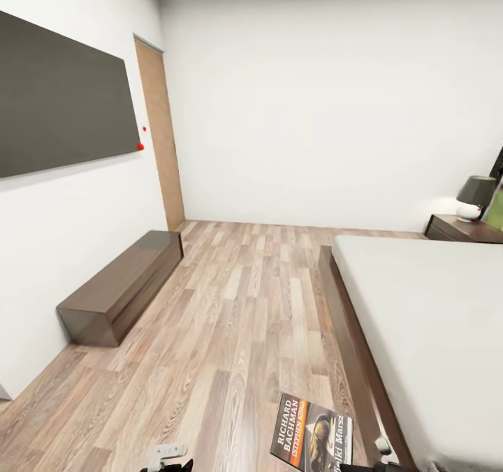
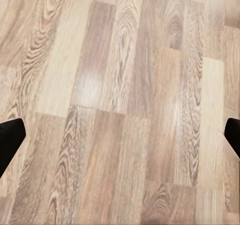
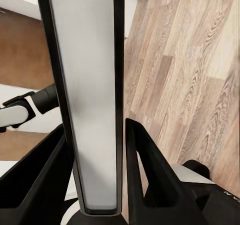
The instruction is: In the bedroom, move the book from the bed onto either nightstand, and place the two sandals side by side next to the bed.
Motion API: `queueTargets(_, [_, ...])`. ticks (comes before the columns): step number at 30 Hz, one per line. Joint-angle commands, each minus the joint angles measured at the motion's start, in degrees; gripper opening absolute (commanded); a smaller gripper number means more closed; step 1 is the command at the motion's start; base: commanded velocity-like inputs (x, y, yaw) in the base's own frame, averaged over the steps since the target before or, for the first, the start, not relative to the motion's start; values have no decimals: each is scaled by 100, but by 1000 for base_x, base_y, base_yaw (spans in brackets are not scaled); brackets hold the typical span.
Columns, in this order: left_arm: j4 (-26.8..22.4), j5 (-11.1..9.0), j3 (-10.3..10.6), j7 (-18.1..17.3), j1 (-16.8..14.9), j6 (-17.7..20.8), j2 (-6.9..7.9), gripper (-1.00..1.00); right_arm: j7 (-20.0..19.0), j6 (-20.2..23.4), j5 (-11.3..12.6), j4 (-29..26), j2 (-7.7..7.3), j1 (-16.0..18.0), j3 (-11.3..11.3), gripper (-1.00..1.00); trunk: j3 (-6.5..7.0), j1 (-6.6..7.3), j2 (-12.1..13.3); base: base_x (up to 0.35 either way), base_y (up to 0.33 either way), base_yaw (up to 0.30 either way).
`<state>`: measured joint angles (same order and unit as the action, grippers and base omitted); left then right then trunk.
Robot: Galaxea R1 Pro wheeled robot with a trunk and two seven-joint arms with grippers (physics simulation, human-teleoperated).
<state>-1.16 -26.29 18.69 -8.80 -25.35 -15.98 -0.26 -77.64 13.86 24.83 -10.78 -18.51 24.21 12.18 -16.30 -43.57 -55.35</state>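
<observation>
**Book held edge-on above the floor beside the bed**

While the head view looks down the bedroom, the book (image 1: 312, 435) sits at six o'clock, over the floor (image 1: 230, 318) just left of the bed (image 1: 419, 318). Its cover faces up and its long axis runs roughly left to right; the "Richard Bachman" band reads sideways along the left edge.

In the right wrist view, the right gripper (image 3: 95, 175) pinches the book (image 3: 90, 85) between its dark fingers (image 3: 145, 165), the pale page edge standing between them (the cover is hidden here). The arm itself barely shows at the head view's bottom edge, so its pose is hard to judge.

The left gripper (image 2: 120, 135) points down at the planks, fingertips spread wide and holding nothing.

At three o'clock a nightstand (image 1: 462, 229) carries a lamp (image 1: 475, 197); at nine o'clock a bench (image 1: 122, 287) lies under a wall screen (image 1: 63, 95).
</observation>
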Motion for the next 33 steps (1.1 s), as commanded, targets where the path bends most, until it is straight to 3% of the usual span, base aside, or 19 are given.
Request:
queueTargets(1, [11,-60,39,-26,-5,-22,0,100,-15,64,66,-3,-4,5,30,-100,-7,-1,-5,0,0,-250])
queueTargets(6, [10,-60,39,-26,-5,-20,0,100,-15,64,66,-3,-4,5,30,-100,-7,-1,-5,0,0,-191])
queueTargets(18, [11,-60,39,-26,-5,-19,0,100,-15,64,66,-2,-4,5,30,-100,-7,-1,-5,0,0,-20])
queueTargets(28, [11,-60,39,-26,-5,-21,0,100,-14,64,66,-2,-4,5,30,-100,-7,-1,-5,4,0,-244])
queueTargets(33, [8,-60,39,-26,-5,-20,0,100,-8,63,66,0,-4,5,30,-100,-7,-1,-5,217,0,-115])
